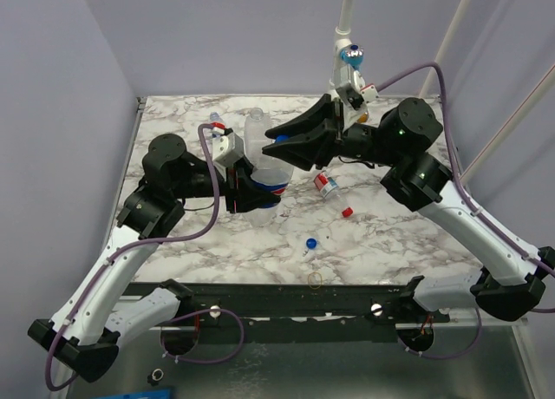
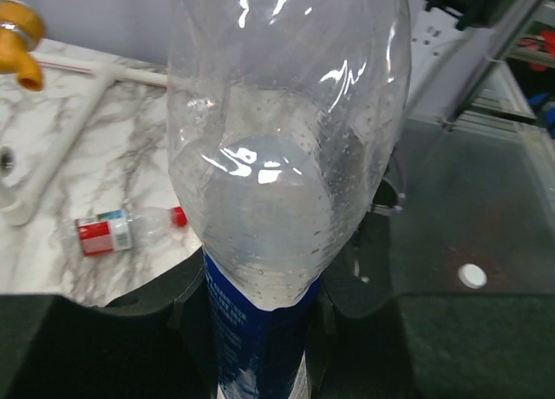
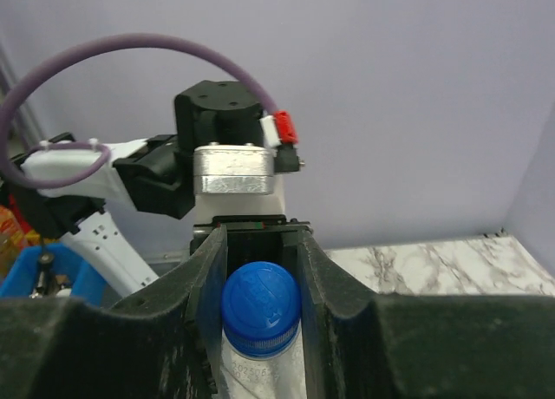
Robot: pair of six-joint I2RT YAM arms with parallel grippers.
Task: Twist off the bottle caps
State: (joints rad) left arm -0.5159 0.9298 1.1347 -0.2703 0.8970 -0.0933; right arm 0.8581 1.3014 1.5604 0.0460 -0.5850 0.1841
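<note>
- Blue, the bottle cap (image 3: 260, 305) sat pinched between the fingers of the right gripper (image 1: 290, 143), which was clenched on it, we judged, to twist it off its thread.
- The blue-labelled bottle (image 2: 286, 156) under it was over the middle of the bench (image 1: 408, 243). The left gripper (image 2: 260, 330) was clamped about its label, likely to stop the body turning with the cap. We could not tell whether its base touched the bench.
- The left arm was bent inward from the left, and the right arm was folded across from the right with its gripper aimed at the neck.
- A red-labelled bottle (image 1: 325, 185) lay nearby, its red cap (image 1: 347, 212) still on its neck.
</note>
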